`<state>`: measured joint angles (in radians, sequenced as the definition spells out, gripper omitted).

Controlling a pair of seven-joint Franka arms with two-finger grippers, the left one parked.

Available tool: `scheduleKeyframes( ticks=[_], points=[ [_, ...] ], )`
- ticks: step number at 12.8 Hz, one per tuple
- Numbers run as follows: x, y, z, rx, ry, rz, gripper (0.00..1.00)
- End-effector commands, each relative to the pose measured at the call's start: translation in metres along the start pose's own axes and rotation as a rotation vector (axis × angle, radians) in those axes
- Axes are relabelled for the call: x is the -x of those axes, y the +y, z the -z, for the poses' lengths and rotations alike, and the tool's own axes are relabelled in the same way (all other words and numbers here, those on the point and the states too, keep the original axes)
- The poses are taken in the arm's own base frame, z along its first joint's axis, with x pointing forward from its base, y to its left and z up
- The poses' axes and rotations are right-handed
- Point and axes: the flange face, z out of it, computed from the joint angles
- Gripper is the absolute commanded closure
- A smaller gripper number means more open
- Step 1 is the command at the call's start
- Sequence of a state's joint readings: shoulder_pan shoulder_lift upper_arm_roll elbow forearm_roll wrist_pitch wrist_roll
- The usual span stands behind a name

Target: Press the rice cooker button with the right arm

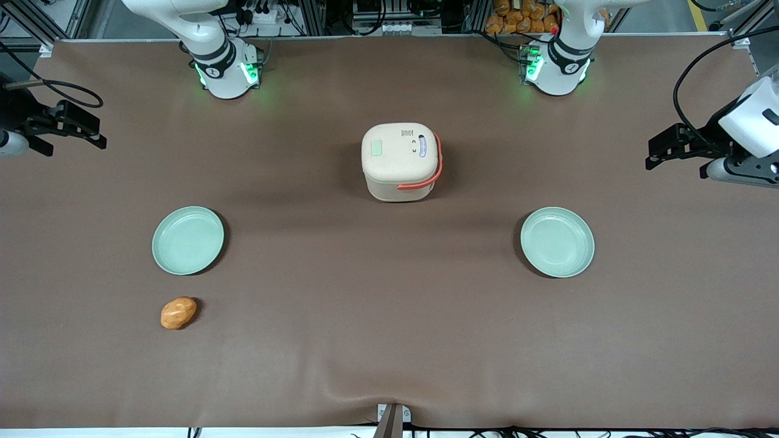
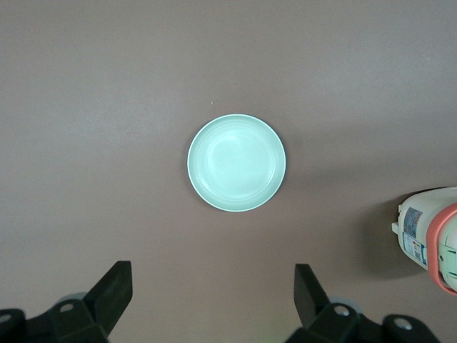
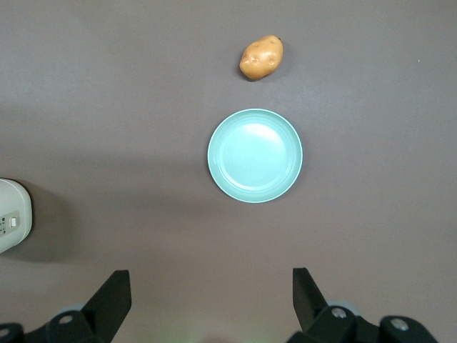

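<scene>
The cream rice cooker (image 1: 398, 161) with its orange-red handle stands shut in the middle of the table, its control strip (image 1: 423, 146) on the lid's top. An edge of it shows in the right wrist view (image 3: 11, 214) and in the left wrist view (image 2: 432, 236). My right gripper (image 1: 94, 134) hangs above the table at the working arm's end, far off sideways from the cooker. It is open and empty, its fingertips wide apart in the right wrist view (image 3: 211, 279).
A pale green plate (image 1: 187, 239) lies below my gripper (image 3: 255, 155). A potato (image 1: 178, 312) lies nearer the front camera than that plate (image 3: 261, 57). A second green plate (image 1: 557, 241) lies toward the parked arm's end (image 2: 236, 162).
</scene>
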<state>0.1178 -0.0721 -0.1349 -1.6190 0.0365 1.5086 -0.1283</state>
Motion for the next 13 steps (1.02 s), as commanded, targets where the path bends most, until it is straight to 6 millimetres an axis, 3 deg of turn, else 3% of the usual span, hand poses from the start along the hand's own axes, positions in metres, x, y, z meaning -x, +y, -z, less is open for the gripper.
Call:
scheduleKeyframes(
  ticks=[1, 4, 6, 9, 11, 13],
  points=[
    [0.012, 0.001, 0.001, -0.007, 0.006, 0.001, 0.00],
    [0.011, 0.002, 0.002, -0.004, 0.025, 0.000, 0.00],
    [0.007, -0.004, -0.011, -0.019, 0.018, 0.006, 0.00],
    [-0.003, -0.066, -0.010, -0.005, 0.060, 0.063, 0.00],
    [-0.007, -0.126, -0.021, 0.001, 0.060, 0.058, 0.00],
    [-0.008, -0.194, -0.051, 0.006, 0.028, 0.101, 0.44]
  ],
)
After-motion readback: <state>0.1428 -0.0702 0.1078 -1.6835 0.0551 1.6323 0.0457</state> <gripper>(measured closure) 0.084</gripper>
